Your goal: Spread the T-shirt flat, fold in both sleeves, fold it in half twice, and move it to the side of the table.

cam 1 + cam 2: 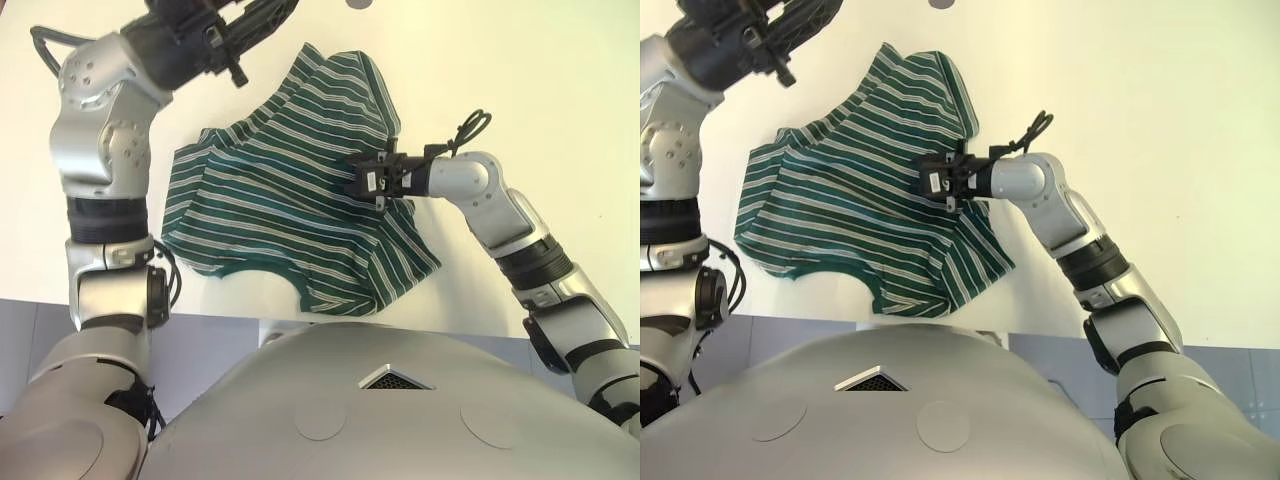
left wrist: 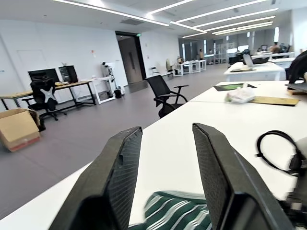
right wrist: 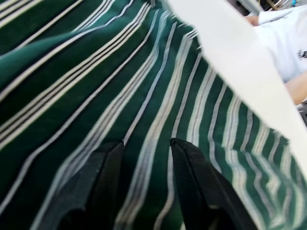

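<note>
- Right claw (image 3: 146,143): I read the two fingers (image 3: 103,177) as parted by a moderate gap, tips down on the cloth. Striped fabric runs under and between them, with no fold pinched in the gap, so it has hold of nothing.
- From the head camera, the right claw (image 1: 372,180) sits on the T-shirt (image 1: 270,200) close to its 3 o'clock edge, wrist coming in from the right.
- A black cable loop (image 1: 470,125) stands off that wrist at about 1 o'clock from the claw.
- Left claw (image 2: 165,128): fingers partly open, nothing between them. It hangs raised above the table (image 1: 560,80), off the shirt's 11 o'clock side, not touching cloth.
- T-shirt: dark green with thin white stripes, lying rumpled in the middle of the white table, not flat.
- One lobe of it juts toward 12 to 1 o'clock, another toward 5 o'clock. The 6 o'clock edge has a curved notch. Creases run across the body.
- In the left wrist camera a strip of the shirt (image 2: 172,211) shows just below the fingers.
- Room beyond the table: an office chair (image 2: 165,93), a desk (image 2: 72,86) with monitors, and a cardboard box (image 2: 17,129) on the floor.
</note>
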{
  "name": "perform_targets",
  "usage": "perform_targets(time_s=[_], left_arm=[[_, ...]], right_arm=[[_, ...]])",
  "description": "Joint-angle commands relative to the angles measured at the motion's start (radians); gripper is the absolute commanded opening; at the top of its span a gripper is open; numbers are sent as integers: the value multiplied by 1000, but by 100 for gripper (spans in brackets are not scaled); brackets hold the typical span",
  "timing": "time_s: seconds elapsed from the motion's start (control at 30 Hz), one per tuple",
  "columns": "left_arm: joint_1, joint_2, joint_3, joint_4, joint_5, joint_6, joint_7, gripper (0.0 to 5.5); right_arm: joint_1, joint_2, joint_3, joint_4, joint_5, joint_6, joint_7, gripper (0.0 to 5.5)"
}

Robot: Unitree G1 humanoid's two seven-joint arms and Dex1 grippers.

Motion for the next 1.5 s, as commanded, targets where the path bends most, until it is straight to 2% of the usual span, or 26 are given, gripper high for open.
perform_targets(time_s=[0.03, 0.17, 0.33, 0.43, 0.63, 0.73, 0.87, 1.0, 1.07, 1.13, 1.23, 1.3, 1.4, 1.5], left_arm=[[-147, -36, -139, 404, 294, -156, 118, 193], [-218, -110, -243, 727, 443, -311, 97, 193], [-254, -157, -276, 925, 534, -439, 102, 193], [-294, -150, -303, 1027, 621, -440, 213, 193], [-300, -41, -353, 1187, 775, -329, 488, 193], [-262, -2, -320, 1195, 762, -335, 503, 193], [-240, -6, -229, 1164, 681, -373, 454, 193], [-203, -58, -98, 1034, 499, -477, 216, 193], [-140, -73, -50, 888, 380, -476, 39, 193], [-90, -68, -27, 769, 315, -456, -66, 193], [-72, -44, -9, 695, 300, -414, -85, 193], [-77, -32, 0, 681, 303, -396, -79, 193], [-121, -33, 18, 709, 314, -391, -32, 193], [-195, -55, 27, 794, 350, -404, 98, 193]], right_arm=[[51, -19, 23, -58, 5, 38, 41, 184], [46, -17, 18, -103, 12, 76, 57, 184], [44, -16, 11, -97, -2, 96, 48, 184], [48, -21, 7, -99, -10, 101, 41, 184], [12, -60, -28, -24, -56, 71, 2, 184], [18, -76, -55, -33, -38, 77, 16, 184], [37, -105, -65, -52, -10, 98, 61, 184], [46, -116, -93, -124, 84, 154, 128, 184], [-9, -65, -171, -158, 204, 235, 130, 184], [-101, 3, -256, -139, 289, 301, 79, 184], [-231, 69, -345, -65, 336, 346, -7, 184], [-295, 83, -360, 29, 295, 322, -77, 184], [-336, 71, -269, 220, 112, 205, -196, 184], [-299, 54, -190, 267, 28, 118, -188, 184]])
